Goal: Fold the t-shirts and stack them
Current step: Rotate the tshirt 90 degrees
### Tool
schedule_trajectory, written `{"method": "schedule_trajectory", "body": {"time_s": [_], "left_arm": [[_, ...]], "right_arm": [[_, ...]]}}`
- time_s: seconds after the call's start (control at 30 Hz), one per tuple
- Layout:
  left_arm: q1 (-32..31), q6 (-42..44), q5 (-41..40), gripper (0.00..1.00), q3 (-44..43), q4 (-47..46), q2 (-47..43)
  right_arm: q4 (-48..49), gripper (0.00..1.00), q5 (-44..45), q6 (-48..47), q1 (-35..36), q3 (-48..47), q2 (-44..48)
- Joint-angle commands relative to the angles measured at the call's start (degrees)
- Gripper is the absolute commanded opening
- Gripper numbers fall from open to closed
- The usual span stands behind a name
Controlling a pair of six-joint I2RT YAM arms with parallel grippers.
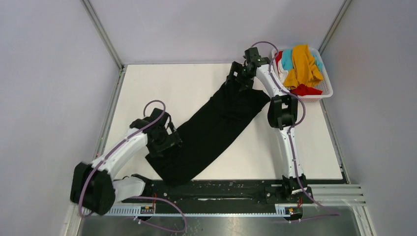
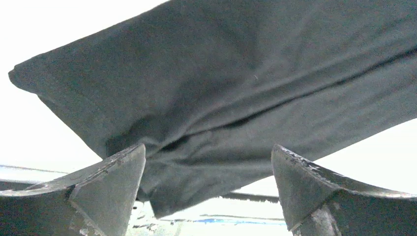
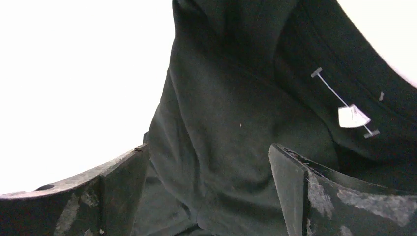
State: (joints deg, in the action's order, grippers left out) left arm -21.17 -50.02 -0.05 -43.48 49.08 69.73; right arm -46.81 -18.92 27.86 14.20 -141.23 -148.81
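A white table (image 1: pixel 196 83) fills the middle of the scene, closed in by a plain pale grey left wall (image 1: pixel 49 73), far wall (image 1: pixel 216 29) and right wall (image 1: pixel 378 98), with a slanting metal far-left post (image 1: pixel 102 32) and far-right post (image 1: pixel 336 24) where the walls meet. Along the table's near edge runs a black rail (image 1: pixel 226 189), and nearer still lie a white slotted strip (image 1: pixel 216 210) and a shiny grey metal surface (image 1: pixel 236 223). The light is bright and even, and the tabletop glares white in both wrist views.
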Motion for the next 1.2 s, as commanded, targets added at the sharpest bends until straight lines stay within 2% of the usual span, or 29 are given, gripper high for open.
{"method": "schedule_trajectory", "body": {"time_s": [0.0, 0.1, 0.23, 0.37, 0.47, 0.67, 0.73, 1.03, 1.1, 1.17], "left_arm": [[-0.12, 5.17, -0.31, 0.99, -4.71, 5.52, -8.36], [-0.21, 8.16, 2.79, 0.99, -4.98, -0.02, -9.65], [-0.97, 13.45, 12.97, 0.99, -4.99, -9.86, -4.33], [-1.73, 16.59, 20.95, 0.99, -6.11, -15.47, 5.58], [-2.78, 17.84, 24.04, 0.99, -6.14, -18.96, 11.26], [-3.7, 17.0, 25.35, 0.99, -7.42, -21.32, 21.44], [-4.36, 15.77, 26.98, 0.99, -8.31, -23.56, 24.59], [-8.13, 7.75, 25.63, 0.99, -19.16, -29.73, 33.81], [-9.65, 5.53, 25.63, 0.99, -20.32, -31.56, 34.97], [-11.65, 3.75, 25.75, 0.99, -21.1, -33.08, 36.11]], "right_arm": [[-2.92, 0.99, 3.99, -4.11, 0.35, 5.74, 9.88], [2.51, 0.99, 5.41, -4.59, 1.35, 24.1, 20.09], [10.45, 0.99, 3.62, -3.67, 4.19, 45.77, 30.88], [12.96, 1.0, 2.41, -2.24, 7.01, 57.07, 35.37], [14.9, 0.99, 1.46, -0.97, 7.89, 59.34, 34.49], [9.72, 0.99, 3.71, -1.67, 7.87, 48.93, 26.46], [6.71, 0.99, 4.71, -2.19, 7.51, 42.23, 21.95], [-8.41, 0.99, 1.72, -0.82, 4.63, -0.39, -0.95], [-8.18, 0.99, 0.02, 0.4, 4.33, -5.91, -4.52], [-5.4, 1.0, -1.2, 1.02, 3.99, -6.24, -5.35]]}}
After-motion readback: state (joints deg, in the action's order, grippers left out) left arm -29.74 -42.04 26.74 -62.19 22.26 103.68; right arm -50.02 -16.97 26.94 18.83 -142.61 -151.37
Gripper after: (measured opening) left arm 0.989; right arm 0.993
